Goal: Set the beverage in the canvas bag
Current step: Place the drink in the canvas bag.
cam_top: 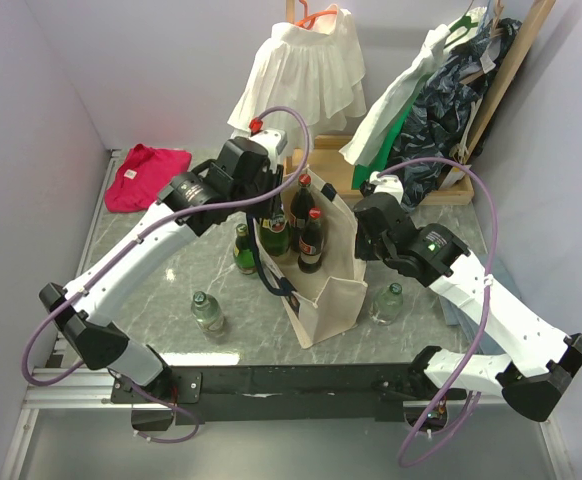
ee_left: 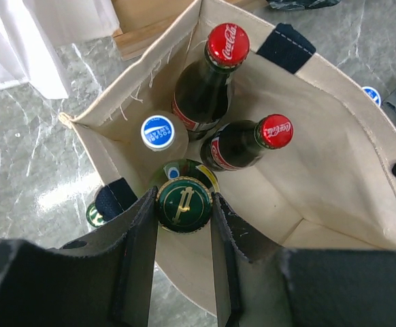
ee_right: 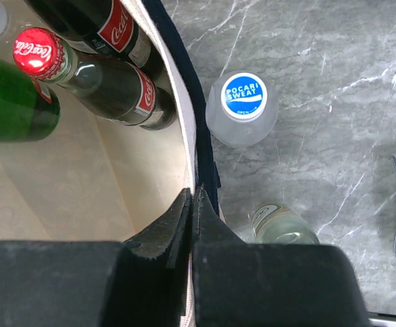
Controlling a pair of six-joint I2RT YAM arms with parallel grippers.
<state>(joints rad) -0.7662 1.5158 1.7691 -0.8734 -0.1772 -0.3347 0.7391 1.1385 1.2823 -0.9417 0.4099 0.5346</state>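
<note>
While the left pincer (ee_left: 183,199) is clamped on the neck of the green bottle (ee_left: 184,174), its fingers (ee_left: 140,245) pressing either side of the gold-marked cap, the bottle hangs upright within the mouth of the canvas bag (ee_left: 334,177). The vertical hold presumably lets it slip down beside the bottles already inside. Whether its base rests on the bag floor cannot be told.

Just beyond it stand two red-capped cola bottles (ee_left: 201,95) and a blue-capped clear bottle (ee_left: 158,133), grouped toward the far side of the bag.

The right pincer (ee_right: 192,199) is pinched shut on the bag's right rim, apparently to hold the mouth spread and the bag standing.

Outside, on the counter (ee_right: 334,82), a Pocari Sweat bottle (ee_right: 242,102) and a pale bottle (ee_right: 283,228) stand just right of the bag wall. They have not yet been bagged.
</note>
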